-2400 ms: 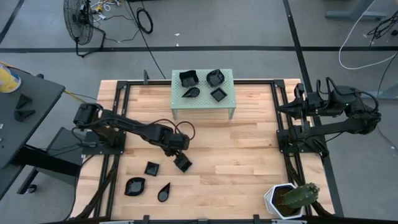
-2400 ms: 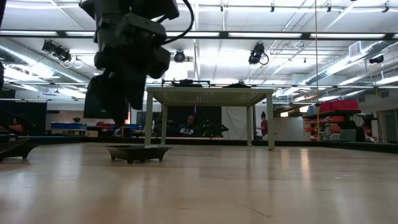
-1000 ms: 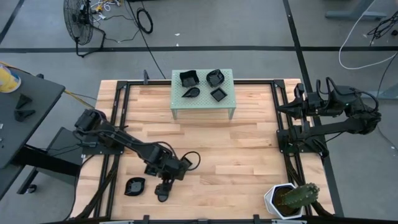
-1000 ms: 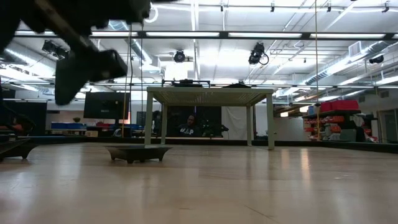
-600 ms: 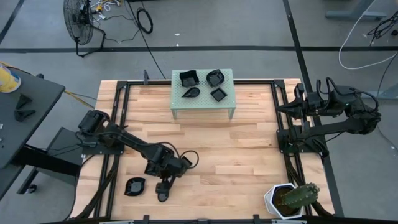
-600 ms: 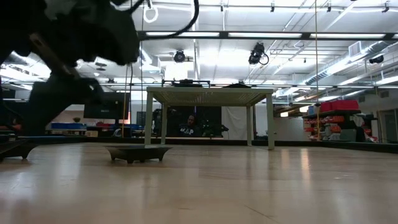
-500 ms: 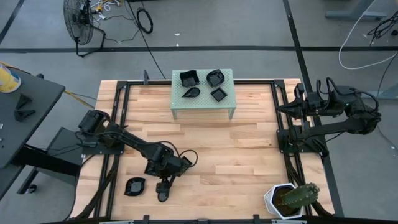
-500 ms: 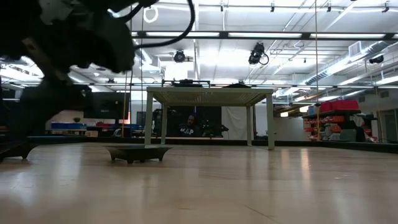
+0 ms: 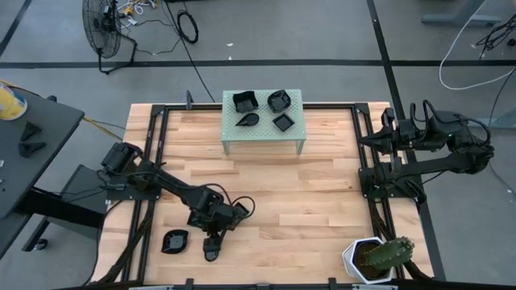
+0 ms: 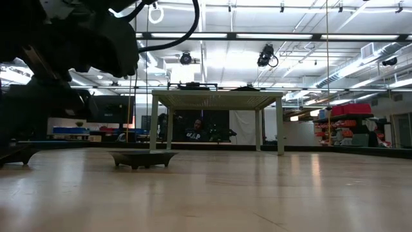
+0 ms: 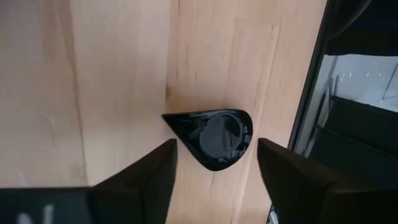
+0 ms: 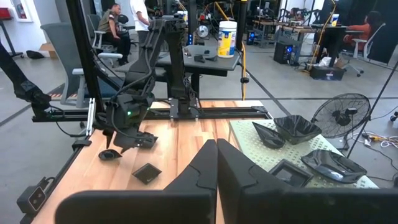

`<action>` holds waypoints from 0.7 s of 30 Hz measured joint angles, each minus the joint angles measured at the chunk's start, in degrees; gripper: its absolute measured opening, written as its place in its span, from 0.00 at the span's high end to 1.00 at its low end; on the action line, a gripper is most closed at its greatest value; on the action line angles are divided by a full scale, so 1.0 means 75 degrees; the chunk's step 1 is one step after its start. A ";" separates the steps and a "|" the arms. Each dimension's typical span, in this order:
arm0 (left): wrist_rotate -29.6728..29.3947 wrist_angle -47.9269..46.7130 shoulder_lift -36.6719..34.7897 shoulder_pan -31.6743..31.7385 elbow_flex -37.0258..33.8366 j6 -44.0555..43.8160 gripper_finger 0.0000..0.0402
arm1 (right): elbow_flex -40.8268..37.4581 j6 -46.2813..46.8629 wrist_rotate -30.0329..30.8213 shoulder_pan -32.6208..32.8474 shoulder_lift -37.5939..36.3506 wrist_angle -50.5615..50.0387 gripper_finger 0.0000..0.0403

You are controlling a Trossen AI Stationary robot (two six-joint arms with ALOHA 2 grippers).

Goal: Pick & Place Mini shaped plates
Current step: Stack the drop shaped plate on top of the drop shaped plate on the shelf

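A black teardrop plate (image 11: 213,138) lies flat on the wooden table near its front left; it also shows in the high view (image 9: 211,254). My left gripper (image 9: 211,243) is open just above it, one finger on either side (image 11: 216,148), touching nothing. A leaf-shaped plate (image 9: 174,241) lies to its left. A small square plate (image 12: 147,172) lies beyond it, under the arm in the high view. Several more black plates (image 9: 244,101) rest on the pale green stand (image 9: 262,135). My right gripper (image 12: 216,168) is shut and empty, parked at the table's right edge (image 9: 387,138).
The green stand takes the far middle of the table. A white hexagonal cactus pot (image 9: 373,258) stands at the near right corner. Dark frame rails (image 9: 150,161) run along the table's left and right sides. In the low view, one plate (image 10: 143,158) sits on the wood.
My left gripper has moved sideways over to the teardrop plate at the table's near left; in the low view the arm shifts left and fills more of the left side. The plates have not moved.
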 joint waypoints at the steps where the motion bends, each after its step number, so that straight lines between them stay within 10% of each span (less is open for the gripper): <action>1: 0.0001 0.0003 0.0000 -0.0002 0.0001 -0.0002 0.46 | 0.0002 0.0000 0.0001 -0.0003 0.0000 0.0000 0.99; 21: -0.0464 -0.0166 0.0000 -0.0005 -0.0002 -0.0674 0.59 | -0.0001 0.0000 0.0000 -0.0001 0.0000 0.0000 0.99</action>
